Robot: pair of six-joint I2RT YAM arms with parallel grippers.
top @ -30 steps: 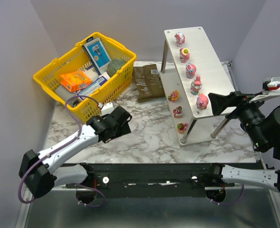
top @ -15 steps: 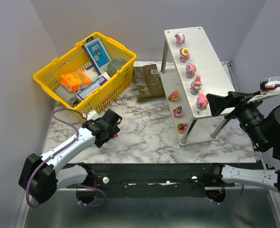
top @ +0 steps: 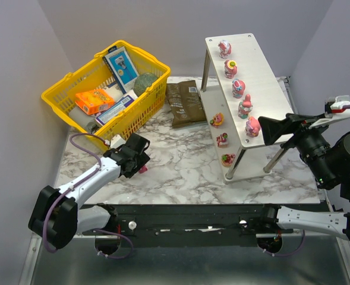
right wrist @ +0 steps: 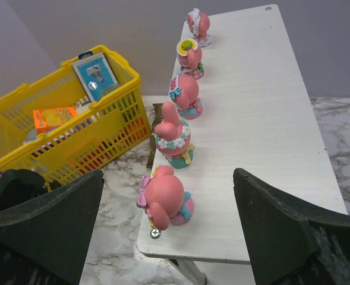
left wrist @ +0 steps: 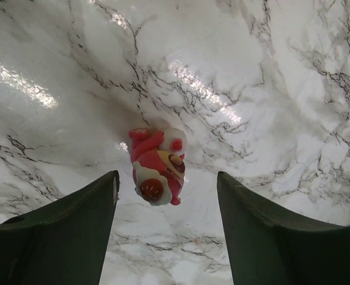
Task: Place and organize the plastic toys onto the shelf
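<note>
Left end effector (top: 141,164) lowered towards table, now straddling 1 toy (left wrist: 157,166).

The top camera sits above and behind my bases, looking down on the whole table (top: 186,166), the basket (top: 133,116) and the shelf (top: 264,77). My left wrist camera points steeply down, close to the table, with one toy (left wrist: 157,165) between my fingers (left wrist: 56,231). My right wrist camera looks along the shelf's top from its near end, with the basket beyond. The top view shows all of these too.
</note>
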